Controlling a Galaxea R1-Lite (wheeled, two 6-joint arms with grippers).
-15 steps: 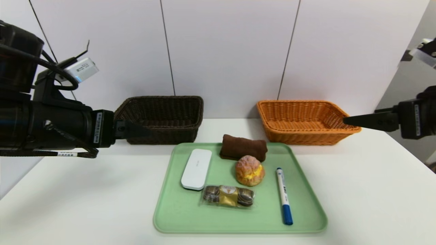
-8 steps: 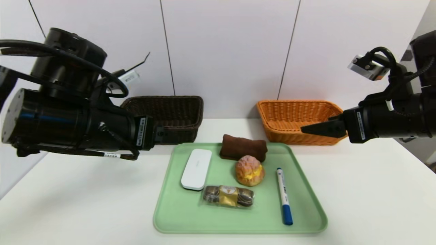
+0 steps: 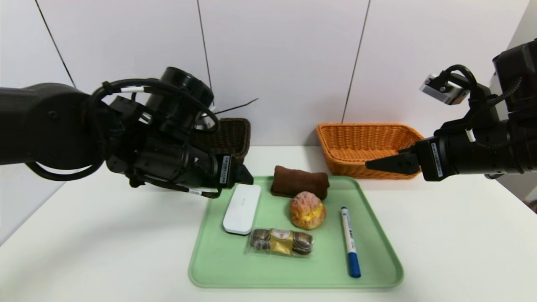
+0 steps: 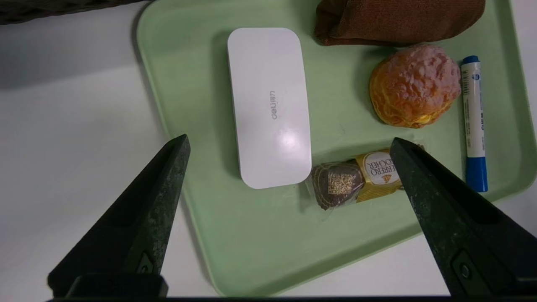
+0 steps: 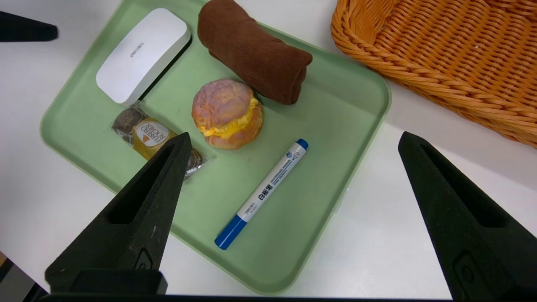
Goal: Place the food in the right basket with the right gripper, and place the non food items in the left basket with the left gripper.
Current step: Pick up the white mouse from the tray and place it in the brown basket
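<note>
The black left gripper [image 4: 291, 138] hung above the far left part of the pale green rounded-corner plastic tray [image 3: 335, 268], its jaws spread wide and nothing between them, with the flat white rounded-rectangle case [image 3: 242, 209] beneath it on the tray; the black right gripper [image 5: 295, 136] hovered in front of the rectangular orange woven wicker basket [image 3: 369, 167], its jaws wide as well and holding nothing; on the tray, the dark brown rolled cloth towel [image 3: 300, 181] lay at the far side, just behind the round golden-pink cream puff with yellow filling [image 3: 307, 211], while the clear-wrapped pack of dark chocolates with a gold label [image 3: 282, 242] lay nearer the front, and the white marker pen with a blue cap [image 3: 350, 243] lay to the right of the puff; the rectangular dark brown woven wicker basket [image 3: 235, 136] stood beyond the tray on the left, partly hidden by the left arm, and the orange basket stood beyond it on the right
</note>
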